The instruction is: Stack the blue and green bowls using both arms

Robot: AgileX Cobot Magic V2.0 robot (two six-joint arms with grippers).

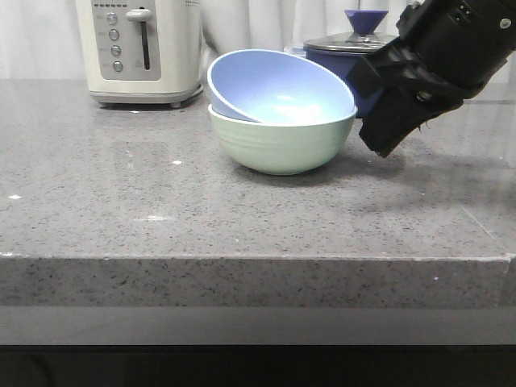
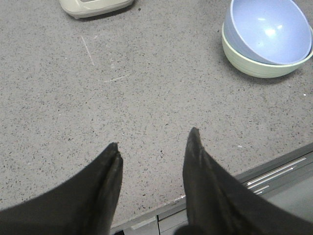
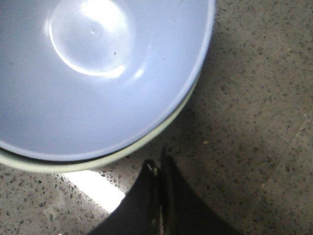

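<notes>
Speckled grey stone counter [image 1: 161, 201] fills our view, white curtain [image 1: 258, 24] behind. Our pale periwinkle-blue glossy bowl [image 1: 278, 85] sits tilted inside the mint-green ridged bowl [image 1: 282, 145]. Our left gripper [image 2: 154, 144] is spread apart; the right gripper [image 3: 159, 164] is pressed together, empty.

I see a cream toaster [image 1: 139, 50] standing at the back left of the gray speckled worktop [image 1: 161, 210]. It has round buttons and a dark slider on its front. Near the back right stands a dark blue pot [image 1: 348, 60] with a shiny lid [image 1: 347, 42] and a blue knob [image 1: 365, 19].
</notes>
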